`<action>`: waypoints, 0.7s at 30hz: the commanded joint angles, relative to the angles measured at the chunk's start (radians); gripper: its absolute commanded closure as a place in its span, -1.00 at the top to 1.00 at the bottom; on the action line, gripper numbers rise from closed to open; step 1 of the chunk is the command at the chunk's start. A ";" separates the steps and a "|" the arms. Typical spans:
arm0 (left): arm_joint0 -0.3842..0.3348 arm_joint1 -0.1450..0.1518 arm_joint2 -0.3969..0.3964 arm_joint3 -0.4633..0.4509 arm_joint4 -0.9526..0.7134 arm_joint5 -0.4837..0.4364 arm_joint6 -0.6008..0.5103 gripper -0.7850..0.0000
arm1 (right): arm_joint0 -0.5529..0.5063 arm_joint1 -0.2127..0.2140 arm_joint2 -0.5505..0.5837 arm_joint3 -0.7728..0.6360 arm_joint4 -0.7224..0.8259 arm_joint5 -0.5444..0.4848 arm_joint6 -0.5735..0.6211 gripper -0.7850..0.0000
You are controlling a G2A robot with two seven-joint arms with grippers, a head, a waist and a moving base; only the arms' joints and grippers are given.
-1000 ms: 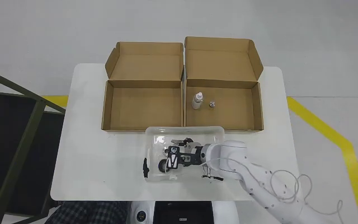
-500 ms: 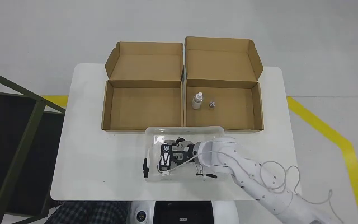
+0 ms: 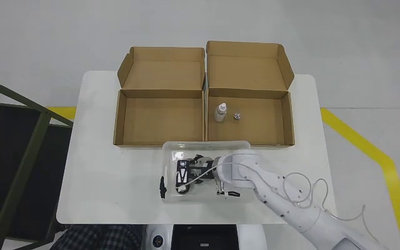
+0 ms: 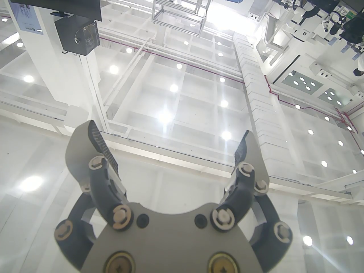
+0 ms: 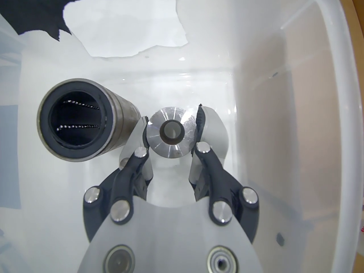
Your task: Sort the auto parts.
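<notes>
Pinching a small silver metal cylinder with a centre hole [image 5: 182,120], the right gripper [image 5: 172,132] sits down inside the clear plastic tub [image 5: 338,58] at the near edge of the white table [image 3: 112,175]. A larger steel bearing sleeve [image 5: 76,120] lies just beside it. The left gripper [image 4: 170,149] points at the ceiling, fingers spread wide.

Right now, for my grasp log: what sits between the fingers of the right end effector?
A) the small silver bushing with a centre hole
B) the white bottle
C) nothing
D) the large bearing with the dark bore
A: in the right wrist view the right end effector has a finger against each side of the small silver bushing inside the clear bin; the large bearing lies beside it, ungripped.
</notes>
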 commanded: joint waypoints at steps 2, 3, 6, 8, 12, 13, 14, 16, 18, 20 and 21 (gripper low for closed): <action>0.000 0.000 0.000 0.000 0.000 0.000 0.000 1.00 | 0.004 -0.003 0.000 0.005 0.007 -0.008 -0.001 -1.00; 0.000 0.000 0.000 0.000 0.000 0.000 0.000 1.00 | 0.005 -0.003 0.003 0.003 0.010 -0.012 -0.002 -1.00; 0.000 0.000 0.000 0.000 0.000 0.000 0.000 1.00 | 0.001 0.000 0.017 -0.014 0.014 -0.019 -0.002 -1.00; 0.000 0.000 0.000 0.000 0.000 0.000 0.000 1.00 | -0.008 0.005 0.033 -0.037 0.012 -0.023 -0.005 -1.00; 0.000 0.000 0.000 0.000 0.000 0.000 0.000 1.00 | -0.039 0.020 0.074 -0.101 0.002 -0.026 -0.012 -1.00; 0.000 0.000 0.000 0.000 0.000 0.000 0.000 1.00 | -0.050 0.024 0.086 -0.121 0.002 -0.028 -0.017 -1.00; 0.000 0.000 0.000 0.000 0.000 0.000 0.000 1.00 | -0.060 0.028 0.100 -0.141 0.002 -0.029 -0.024 -1.00; 0.000 0.000 0.000 0.000 0.000 0.000 0.000 1.00 | -0.084 0.038 0.130 -0.184 -0.002 -0.030 -0.036 -1.00; 0.000 0.000 0.000 0.000 0.000 0.000 0.000 1.00 | -0.108 0.047 0.161 -0.222 0.000 -0.035 -0.056 -1.00; 0.000 0.000 0.000 0.000 0.000 0.000 0.000 1.00 | -0.131 0.055 0.191 -0.251 0.004 -0.045 -0.076 -1.00; 0.000 0.000 0.000 0.000 0.000 0.000 0.000 1.00 | -0.141 0.059 0.205 -0.263 0.008 -0.050 -0.086 -1.00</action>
